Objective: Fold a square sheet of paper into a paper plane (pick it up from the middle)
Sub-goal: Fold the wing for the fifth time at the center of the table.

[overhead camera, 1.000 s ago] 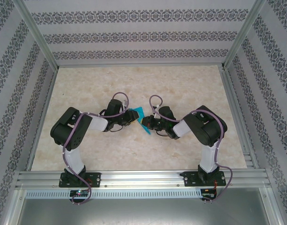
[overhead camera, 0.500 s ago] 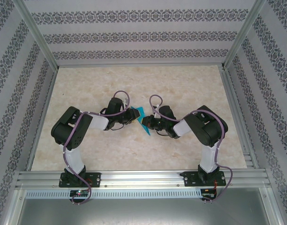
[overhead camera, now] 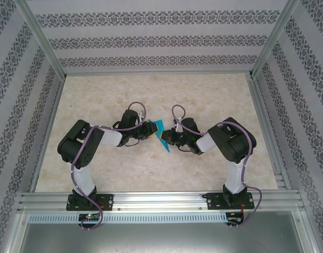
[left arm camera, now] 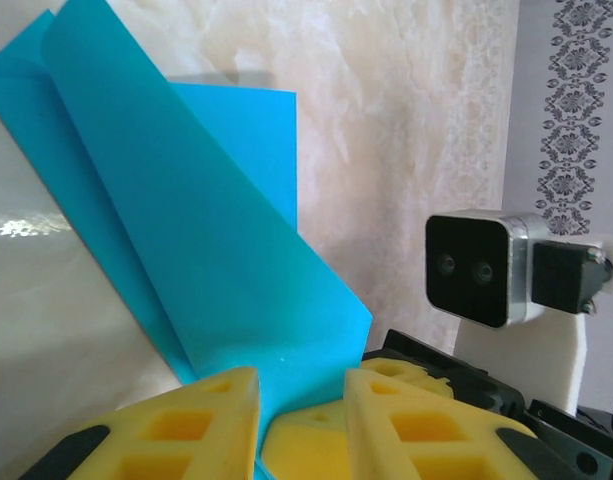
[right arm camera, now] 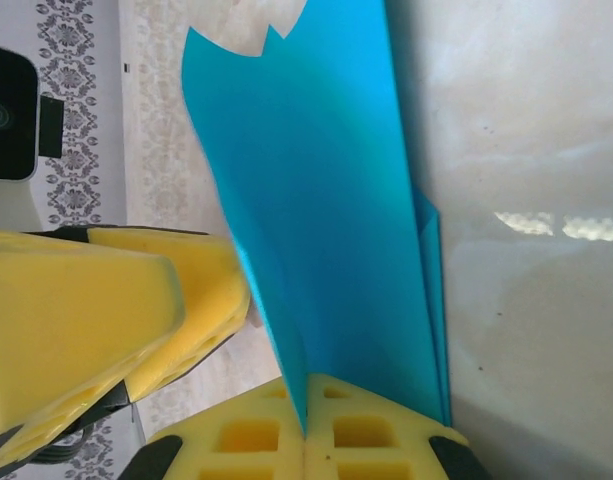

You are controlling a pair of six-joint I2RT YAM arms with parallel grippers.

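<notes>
Yellow fingers (left arm camera: 186, 425) of the left gripper (left arm camera: 301, 380) were seen standing apart at the bottom, and the folded blue paper (left arm camera: 206, 250) was caught dipping between them; pinched or loose could not be told. Its flaps were spread upward over the pale table (left arm camera: 406, 130). A black-faced camera (left arm camera: 471, 265) was spotted at right, near the table's edge under the patterned wall (left arm camera: 576, 110).

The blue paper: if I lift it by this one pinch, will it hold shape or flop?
Probably flops: the paper bows in a loose curve above the right claw, which is shut on it. Likely very light, since that one pinch carries the raised flap. It probably creases easily; folded layers already show along its edge.
</notes>
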